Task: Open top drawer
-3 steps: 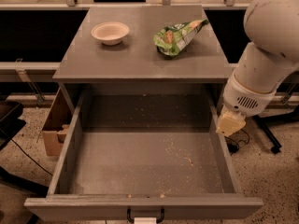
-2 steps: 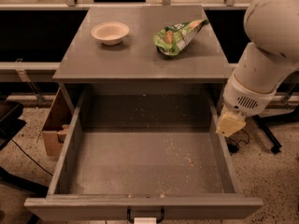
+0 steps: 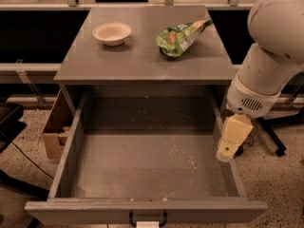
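Note:
The top drawer (image 3: 71,151) stands pulled far out of the grey cabinet, its grey inside bare except for some crumbs. Its black loop handle (image 3: 147,219) with a small white tag shows at the bottom edge of the front panel. My gripper (image 3: 227,152) hangs from the white arm (image 3: 270,56) just outside the drawer's right wall, about halfway along it, not touching the handle.
On the cabinet top (image 3: 137,56) sit a cream bowl (image 3: 112,33) and a green snack bag (image 3: 180,36). A cardboard box (image 3: 56,127) stands on the floor left of the drawer. A black chair base (image 3: 278,137) is on the right, a dark object (image 3: 9,122) on the left.

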Controlling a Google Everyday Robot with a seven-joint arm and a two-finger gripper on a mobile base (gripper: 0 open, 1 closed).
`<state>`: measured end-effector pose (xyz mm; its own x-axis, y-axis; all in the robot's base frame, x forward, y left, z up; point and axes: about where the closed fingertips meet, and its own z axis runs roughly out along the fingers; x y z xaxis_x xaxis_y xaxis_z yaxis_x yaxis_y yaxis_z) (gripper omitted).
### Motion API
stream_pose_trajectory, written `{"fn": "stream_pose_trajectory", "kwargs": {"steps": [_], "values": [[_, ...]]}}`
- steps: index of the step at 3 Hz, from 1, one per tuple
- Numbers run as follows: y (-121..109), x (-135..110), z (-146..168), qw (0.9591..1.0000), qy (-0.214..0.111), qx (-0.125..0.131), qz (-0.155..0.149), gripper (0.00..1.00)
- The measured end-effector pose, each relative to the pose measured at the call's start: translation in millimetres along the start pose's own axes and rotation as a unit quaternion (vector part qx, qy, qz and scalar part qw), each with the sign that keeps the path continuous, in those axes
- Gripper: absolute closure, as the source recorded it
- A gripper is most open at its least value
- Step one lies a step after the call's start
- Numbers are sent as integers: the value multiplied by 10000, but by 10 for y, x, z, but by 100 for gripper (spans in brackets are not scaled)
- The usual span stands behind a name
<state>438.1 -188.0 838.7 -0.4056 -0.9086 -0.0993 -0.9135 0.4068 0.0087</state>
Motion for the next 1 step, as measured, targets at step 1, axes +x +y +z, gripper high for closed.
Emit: {"fn": "stream_pose_trajectory", "kwargs": {"steps": [1], "values": [[0, 0, 0, 10000, 0, 0, 0, 0]]}}
